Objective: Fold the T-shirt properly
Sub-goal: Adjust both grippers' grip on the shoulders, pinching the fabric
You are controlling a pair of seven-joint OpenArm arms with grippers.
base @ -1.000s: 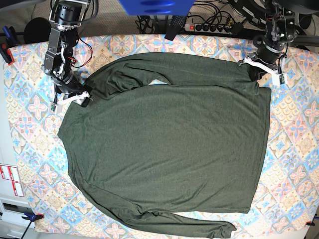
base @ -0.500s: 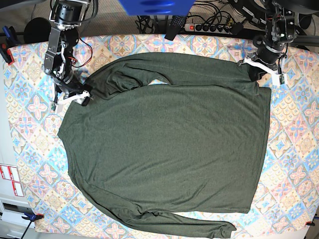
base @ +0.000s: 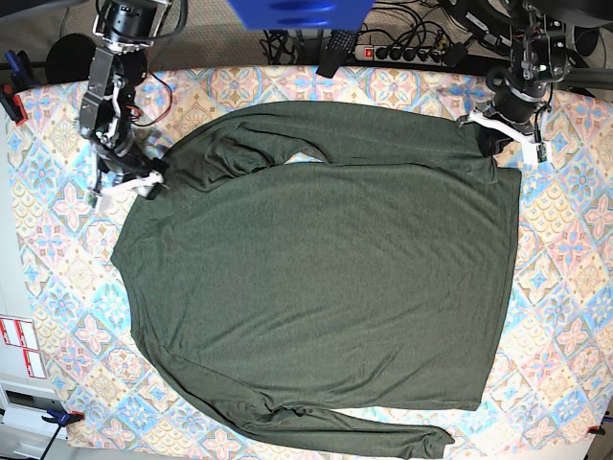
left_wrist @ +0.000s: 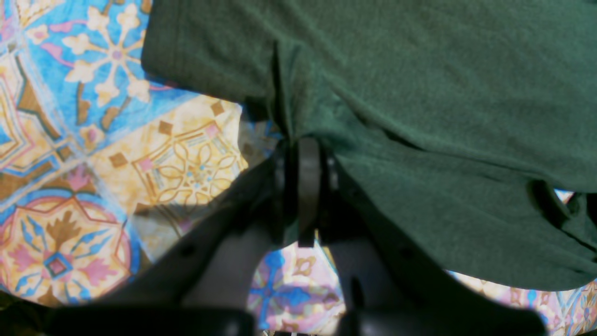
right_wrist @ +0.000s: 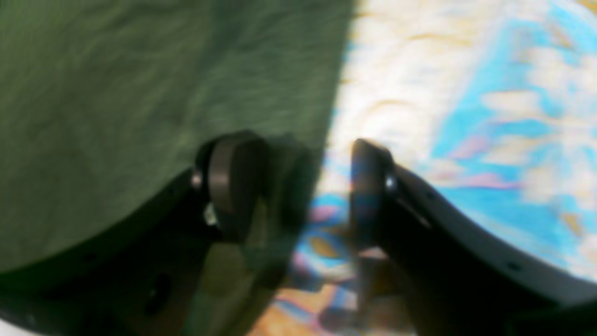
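The dark olive-green T-shirt (base: pixel 316 278) lies spread flat on the patterned table. One long sleeve lies folded across its far edge, the other along its near edge. My left gripper (base: pixel 494 140) is at the shirt's far right corner. In the left wrist view it (left_wrist: pixel 301 154) is shut on a pinched fold of the shirt (left_wrist: pixel 419 93). My right gripper (base: pixel 127 184) is at the shirt's far left corner. In the right wrist view it (right_wrist: pixel 298 186) is open, one finger over the shirt's edge (right_wrist: pixel 140 93), the other over bare cloth.
The patterned tablecloth (base: pixel 565 287) covers the table, with margins showing all round the shirt. A power strip and cables (base: pixel 402 50) lie beyond the far edge. Clamps (base: pixel 11 96) hold the cloth at the left edge.
My right gripper has shifted a little left and away, still at the shirt's far left corner. The left gripper and the shirt have not moved.
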